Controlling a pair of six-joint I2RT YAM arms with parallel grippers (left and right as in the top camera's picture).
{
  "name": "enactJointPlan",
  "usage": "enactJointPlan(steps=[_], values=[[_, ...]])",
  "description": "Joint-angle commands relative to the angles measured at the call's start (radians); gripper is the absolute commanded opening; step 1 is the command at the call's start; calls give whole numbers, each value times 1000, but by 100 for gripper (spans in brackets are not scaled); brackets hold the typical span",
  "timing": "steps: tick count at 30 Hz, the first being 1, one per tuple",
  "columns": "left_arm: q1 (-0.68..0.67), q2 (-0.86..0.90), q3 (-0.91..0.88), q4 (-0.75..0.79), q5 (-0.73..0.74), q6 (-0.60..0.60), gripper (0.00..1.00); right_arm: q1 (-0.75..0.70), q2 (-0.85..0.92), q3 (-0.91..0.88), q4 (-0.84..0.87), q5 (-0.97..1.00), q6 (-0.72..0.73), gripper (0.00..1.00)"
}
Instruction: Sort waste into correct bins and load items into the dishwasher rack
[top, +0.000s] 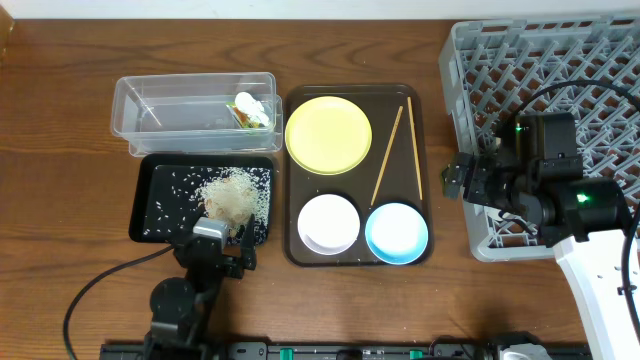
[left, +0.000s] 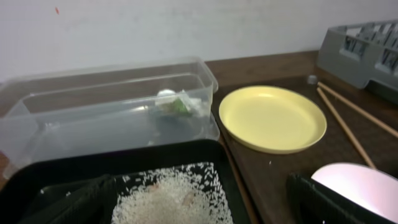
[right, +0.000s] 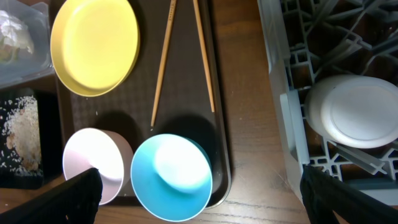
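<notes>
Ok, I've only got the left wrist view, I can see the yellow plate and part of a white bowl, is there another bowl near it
Observer: Yes. A blue bowl sits just right of the white bowl, both on the brown tray.
Operator: And is anything loaded in the rack yet?
Observer: The right wrist view shows one white dish lying in the rack. The right arm hides it from overhead.
</notes>
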Motion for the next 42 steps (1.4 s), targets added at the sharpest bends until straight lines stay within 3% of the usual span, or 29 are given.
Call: enactJointPlan(steps=[1, 5, 27, 31, 35, 36, 37, 42], values=[[5, -10, -48, 49, -8, 6, 89, 12, 0, 16, 0, 3, 10, 99], [5, -10, -80, 107, -8, 5, 89, 12, 0, 16, 0, 3, 10, 99], [5, -7, -80, 107, -8, 5, 89, 12, 0, 16, 0, -2, 14, 99], [5, -7, -80, 107, -8, 5, 89, 12, 0, 16, 76, -6, 14, 99], [5, -7, -80, 107, -8, 5, 89, 16, 6, 12, 152, -190, 14, 99], [5, -7, -80, 107, -8, 5, 89, 23, 12, 11, 171, -212, 14, 86], [5, -7, -80, 107, -8, 6, 89, 35, 21, 11, 192, -226, 23, 81], [5, -7, -80, 107, -8, 5, 89, 211, 123, 11, 290, -94, 17, 88]])
